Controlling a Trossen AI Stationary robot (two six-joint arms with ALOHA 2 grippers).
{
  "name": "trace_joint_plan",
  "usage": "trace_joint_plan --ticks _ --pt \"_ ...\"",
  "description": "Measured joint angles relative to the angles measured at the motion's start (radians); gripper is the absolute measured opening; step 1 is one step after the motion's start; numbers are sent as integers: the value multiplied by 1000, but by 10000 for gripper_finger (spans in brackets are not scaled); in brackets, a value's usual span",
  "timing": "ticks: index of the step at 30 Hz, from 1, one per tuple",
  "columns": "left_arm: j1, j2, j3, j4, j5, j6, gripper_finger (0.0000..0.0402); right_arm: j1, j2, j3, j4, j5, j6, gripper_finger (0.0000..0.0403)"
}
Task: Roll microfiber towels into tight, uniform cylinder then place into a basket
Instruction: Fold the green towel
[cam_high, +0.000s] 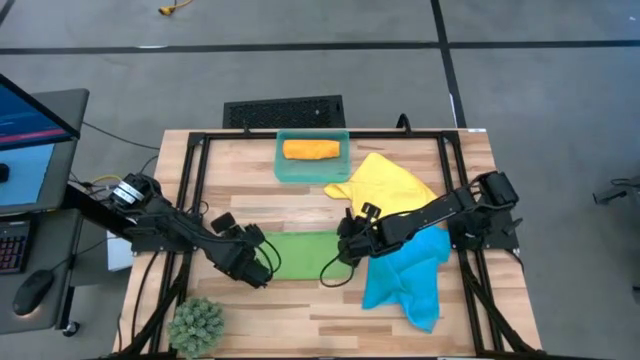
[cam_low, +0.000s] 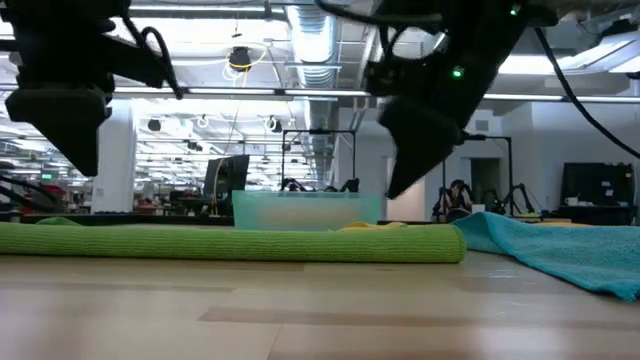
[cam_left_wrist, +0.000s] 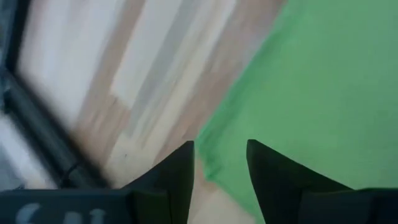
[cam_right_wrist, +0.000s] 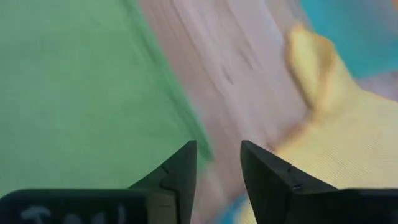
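the green towel lay flat on the table, folded into a band whose long axis ran side to side across the boards, one short end toward each arm. the left pincer hung just above that band's left end, its fingers a narrow way apart with nothing between them; in the left wrist view the towel's corner sat right under the fingertips, bare wood beside it. the right pincer hung over the band's right end, its fingers likewise narrowly parted and holding nothing; in the right wrist view the green edge ran under one finger, with wood and then yellow cloth beyond the other. in the low view both pincers stood clear above the towel, not touching it.

beyond the right pincer, on the side away from the green band, the yellow towel lay loosely spread, and the blue towel lay crumpled under that arm, the two overlapping. farther back from both pincers, past the green band's far long edge, stood the basket, and in it lay the orange towel, rolled, its long axis parallel to the green band. near the left arm, at the table's front corner, sat a spiky green plant ball.
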Motion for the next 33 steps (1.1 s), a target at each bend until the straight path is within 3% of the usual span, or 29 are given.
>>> trace_joint_plan --ticks 3,10,19,33 --pt "0 0 0 137 -64 75 135 13 -34 1 -87 14 10 124" --pt "-1 2 0 499 -114 259 119 106 -122 -1 -184 196 89 83" --pt "-6 2 -30 544 -62 152 88 199 -130 -1 -190 191 98 66" --pt "63 2 -203 664 -3 69 2 148 -130 -1 -174 184 95 65"
